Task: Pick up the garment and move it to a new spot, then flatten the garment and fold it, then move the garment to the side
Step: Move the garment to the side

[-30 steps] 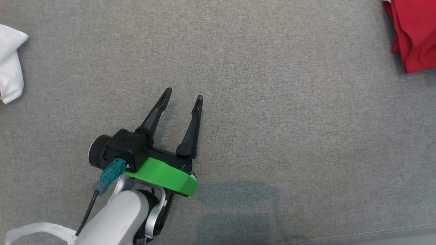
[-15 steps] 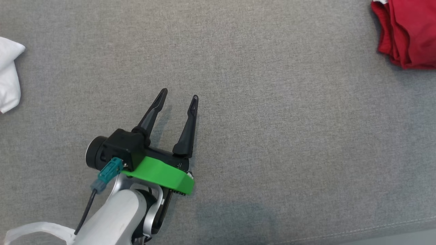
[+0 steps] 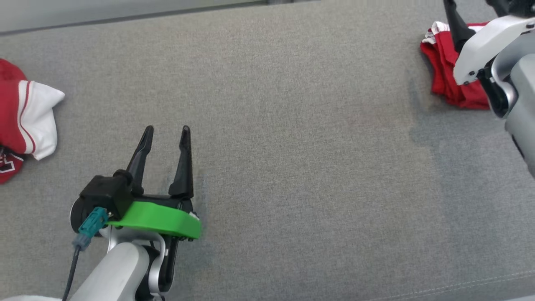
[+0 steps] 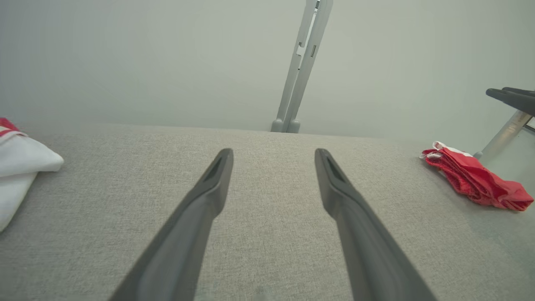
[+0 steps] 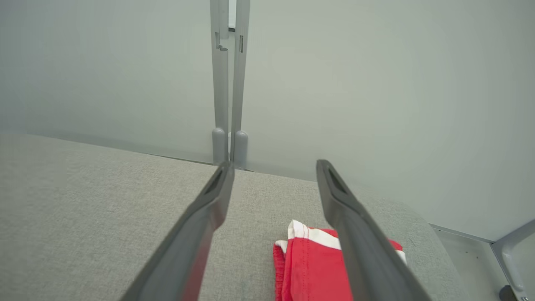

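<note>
The garment [image 3: 441, 62] is red with white trim, lying folded on the grey cloth table [image 3: 292, 146] near its far right corner. It also shows in the left wrist view [image 4: 472, 179]. In the right wrist view my right gripper [image 5: 273, 165] is open well above the garment [image 5: 309, 267], with nothing between its fingers. The head view shows its pale forearm [image 3: 489, 37] and one dark finger [image 3: 455, 25] over the garment. My left gripper [image 3: 166, 128] is open and empty low over the table at the near left, seen too in its own view [image 4: 273, 152].
A second red and white garment [image 3: 25, 113] lies at the table's left edge. The far table edge [image 3: 125, 19] runs along a pale wall with a grey upright post [image 4: 301, 62]. A grey metal frame leg [image 5: 512, 251] stands off the right end.
The head camera has moved, so the whole picture has shifted; the far table edge, the left garment's red part and my right forearm over the red garment have come into view.
</note>
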You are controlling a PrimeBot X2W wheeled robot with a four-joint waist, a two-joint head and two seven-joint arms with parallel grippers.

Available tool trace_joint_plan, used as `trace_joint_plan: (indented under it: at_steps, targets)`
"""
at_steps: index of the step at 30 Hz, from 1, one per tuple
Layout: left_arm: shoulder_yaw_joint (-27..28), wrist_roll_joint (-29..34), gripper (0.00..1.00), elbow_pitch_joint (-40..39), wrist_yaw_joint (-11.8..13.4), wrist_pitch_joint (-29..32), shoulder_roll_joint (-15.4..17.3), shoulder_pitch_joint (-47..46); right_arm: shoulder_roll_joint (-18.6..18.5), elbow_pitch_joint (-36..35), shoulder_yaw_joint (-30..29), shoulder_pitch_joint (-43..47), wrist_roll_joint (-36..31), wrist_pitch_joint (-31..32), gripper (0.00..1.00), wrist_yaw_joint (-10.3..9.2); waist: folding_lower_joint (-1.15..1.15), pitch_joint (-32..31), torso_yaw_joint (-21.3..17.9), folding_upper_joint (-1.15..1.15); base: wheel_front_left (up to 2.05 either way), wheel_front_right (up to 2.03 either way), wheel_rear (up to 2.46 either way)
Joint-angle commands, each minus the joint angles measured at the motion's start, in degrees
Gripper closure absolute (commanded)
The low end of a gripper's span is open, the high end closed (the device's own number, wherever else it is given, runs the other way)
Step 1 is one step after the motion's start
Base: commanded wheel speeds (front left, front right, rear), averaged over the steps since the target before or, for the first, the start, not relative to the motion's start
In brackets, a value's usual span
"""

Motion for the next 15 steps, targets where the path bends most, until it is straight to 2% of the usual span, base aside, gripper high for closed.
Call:
trace_joint_plan:
  at_steps: [1,4,8,13,15]
  targets:
    - [0.7,-0.3,0.0,0.4,0.2,-0.5,0.3,1.4,0.4,-1.0,-0.9,2.2,-0.9,-0.2,0.0,-0.08,0.0,-4.4,0.4,0.0,0.0,0.0,0.0]
    - [3.0,-1.3,0.0,1.1,0.2,-1.2,0.3,3.8,1.6,-4.7,-6.0,6.2,-2.6,-0.2,0.0,-0.08,0.0,-6.8,0.9,0.0,0.0,0.0,0.0]
    - [6.3,-1.1,0.0,2.0,0.2,-1.6,0.5,6.9,3.8,-10.1,-14.1,13.0,-8.3,-0.2,0.0,-0.08,0.0,-8.9,1.6,0.0,0.0,0.0,0.0]
    - [11.0,1.0,0.0,2.0,0.0,-1.6,0.2,10.6,8.6,-18.3,-25.2,23.7,-17.2,-0.2,0.0,-0.07,0.0,-10.5,2.4,0.0,0.0,0.0,0.0]
    - [13.2,2.5,0.0,2.0,-0.8,-1.6,0.1,12.8,11.8,-23.6,-31.8,30.3,-24.1,-0.2,0.0,-0.08,0.0,-11.3,2.6,0.0,0.0,0.0,0.0]
